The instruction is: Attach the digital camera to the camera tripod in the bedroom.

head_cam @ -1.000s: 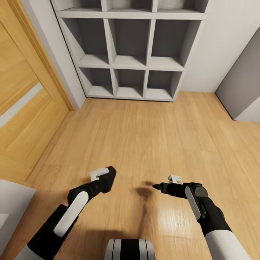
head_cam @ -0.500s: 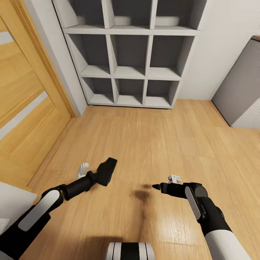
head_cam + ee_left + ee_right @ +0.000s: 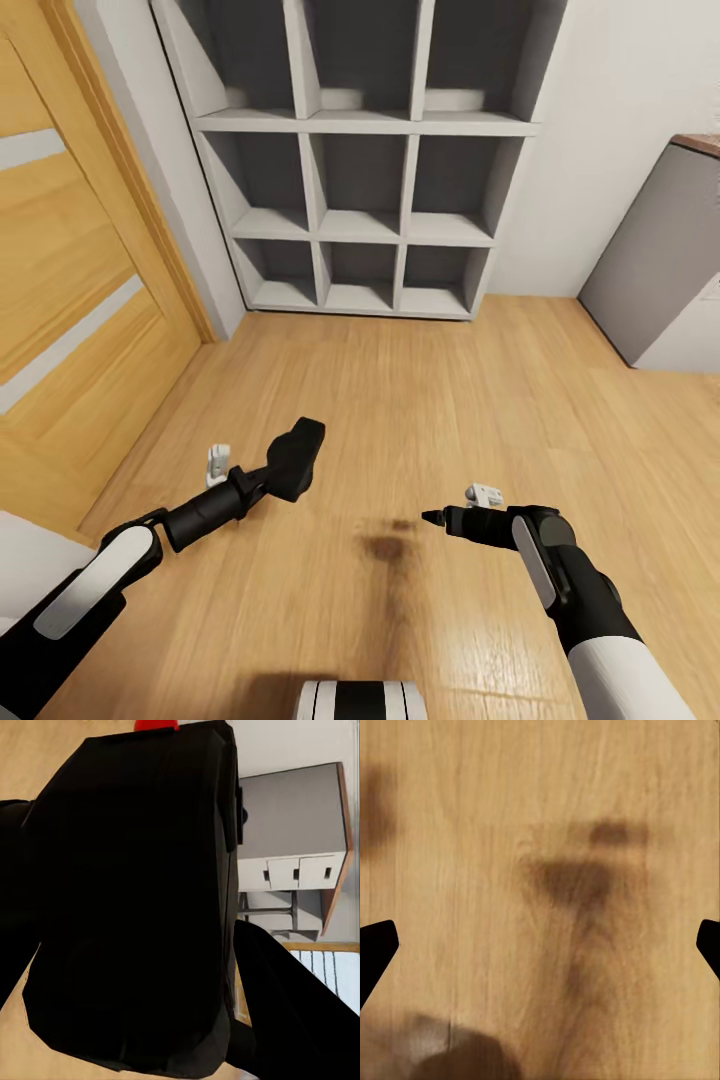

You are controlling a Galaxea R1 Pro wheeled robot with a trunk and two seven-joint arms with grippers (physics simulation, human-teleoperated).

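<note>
Our left gripper is closed around the camera, holding it out ahead of us over the wood floor. Our right gripper looks open and empty, tips pointing inward. The tripod is out of sight, so we judge that we must turn to find it; the grey shelf stands ahead.
</note>
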